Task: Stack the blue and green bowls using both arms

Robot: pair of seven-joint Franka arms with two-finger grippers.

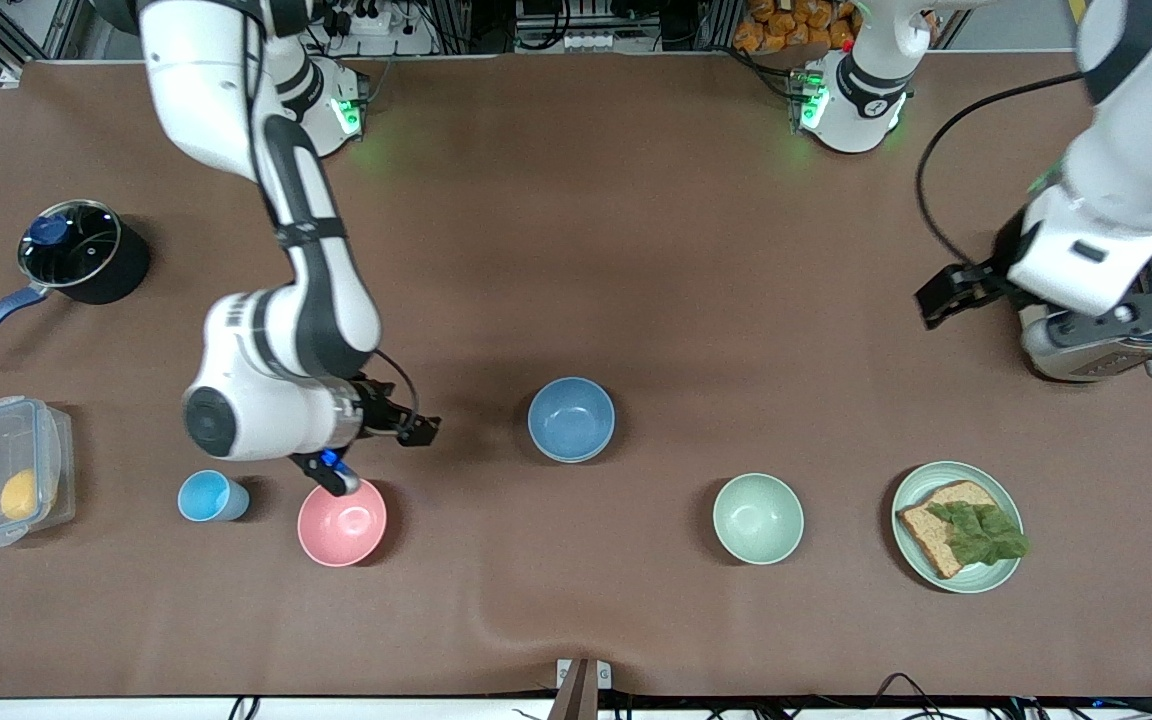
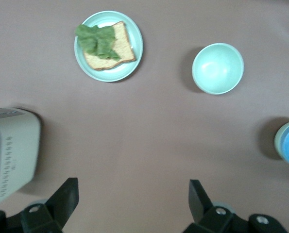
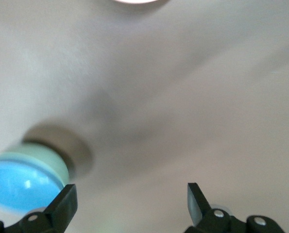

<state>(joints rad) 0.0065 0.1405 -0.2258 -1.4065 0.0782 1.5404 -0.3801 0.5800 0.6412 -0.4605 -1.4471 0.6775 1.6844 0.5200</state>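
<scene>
Blue bowl (image 1: 571,419) sits nested inside the green bowl (image 2: 278,141), mid-table; in the front view only blue shows, but both wrist views show a green rim under the blue. So the stack is done, upright, nothing touching it.

Right gripper (image 1: 414,424) hangs over bare cloth between the pink bowl (image 1: 342,523) and the stack, fingers spread wide, holding nothing. Right wrist view: both fingertips (image 3: 66,203) apart, stacked bowls just beside one of them, no contact.

Left gripper (image 1: 948,296) is up near the left arm's end of the table, beside the toaster (image 1: 1106,335), jaws spread, empty. Left wrist view confirms: fingers (image 2: 66,196) wide apart over bare tablecloth (image 2: 144,136), toaster at one edge.

Rest of the table:
- pale mint bowl (image 1: 758,518), nearer the front camera than the stack, toward the left arm's end
- mint plate (image 1: 911,495) with bread (image 1: 941,530) and a lettuce leaf (image 1: 981,532) on top, beside the mint bowl, closer still to the left arm's end
- pink bowl and a small light-blue cup (image 1: 210,497) side by side toward the right arm's end
- clear lidded box (image 1: 6,470) with something yellow inside, at the right arm's end
- black pot (image 1: 86,252) with glass lid and blue handle, farther from the front camera than the box
</scene>
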